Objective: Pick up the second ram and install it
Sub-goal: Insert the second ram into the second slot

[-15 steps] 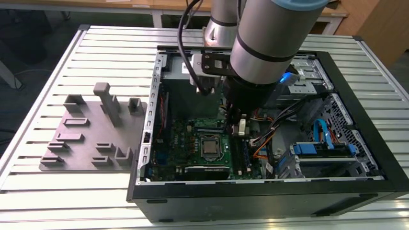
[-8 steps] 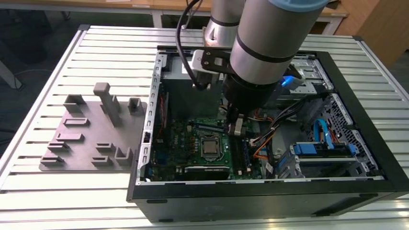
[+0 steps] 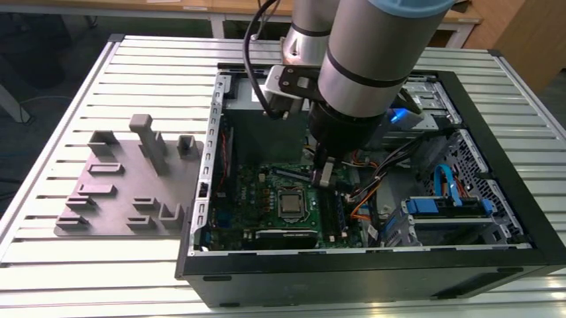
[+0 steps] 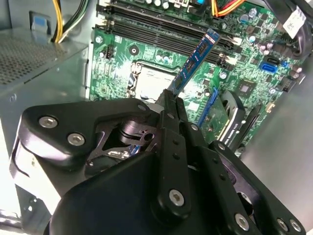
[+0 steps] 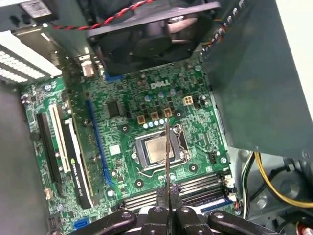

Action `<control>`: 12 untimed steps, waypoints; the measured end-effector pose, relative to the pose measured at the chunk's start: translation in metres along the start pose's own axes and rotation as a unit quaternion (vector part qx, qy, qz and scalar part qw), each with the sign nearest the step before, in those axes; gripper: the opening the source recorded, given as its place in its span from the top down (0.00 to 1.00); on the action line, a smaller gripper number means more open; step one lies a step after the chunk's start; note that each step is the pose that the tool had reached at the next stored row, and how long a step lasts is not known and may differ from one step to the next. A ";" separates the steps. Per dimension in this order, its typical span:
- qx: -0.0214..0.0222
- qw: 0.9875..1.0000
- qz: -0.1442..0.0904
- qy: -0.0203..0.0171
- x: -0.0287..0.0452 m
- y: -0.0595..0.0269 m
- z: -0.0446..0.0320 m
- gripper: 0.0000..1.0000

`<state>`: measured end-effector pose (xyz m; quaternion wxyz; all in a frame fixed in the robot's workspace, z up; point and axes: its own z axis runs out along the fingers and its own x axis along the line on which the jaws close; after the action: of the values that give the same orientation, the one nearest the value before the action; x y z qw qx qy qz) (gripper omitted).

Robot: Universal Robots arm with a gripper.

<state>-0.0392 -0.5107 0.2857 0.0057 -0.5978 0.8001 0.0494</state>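
In the exterior view, the arm is reaching down into an open computer case that is lying on a slatted table. The gripper is hanging low over the green board, just beside the CPU socket. A grey holder plate is sitting on the table, at the exterior view's left of the case.

In the second wrist view, the fingers are squeezing shut on the second ram. The thin stick is poking out past them and slanting across the long black memory slots. I cannot tell if it is touching them.

In the first wrist view, the ram is showing edge-on as a thin line, hanging over the socket and the slots.
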 end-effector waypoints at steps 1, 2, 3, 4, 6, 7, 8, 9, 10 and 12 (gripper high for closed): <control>0.000 1.000 0.006 0.000 0.0000 0.0000 0.0001 0.87; 0.001 1.000 0.011 -0.001 0.0000 0.0000 0.0001 0.87; 0.001 1.000 0.017 -0.001 0.0000 0.0000 0.0001 0.87; 0.002 1.000 0.022 -0.002 0.0000 0.0000 0.0002 0.87; 0.002 0.999 0.033 -0.002 0.0000 0.0000 0.0003 0.87; 0.003 0.999 0.039 -0.003 0.0000 0.0000 0.0003 0.87; 0.003 0.999 0.044 -0.003 0.0000 0.0000 0.0004 0.87; 0.003 0.999 0.049 -0.004 0.0000 0.0000 0.0004 0.87; 0.004 0.999 0.054 -0.004 0.0000 0.0000 0.0004 0.87; 0.004 0.998 0.065 -0.005 0.0000 0.0000 0.0004 0.87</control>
<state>-0.0392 -0.5107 0.2853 0.0089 -0.5447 0.8372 0.0489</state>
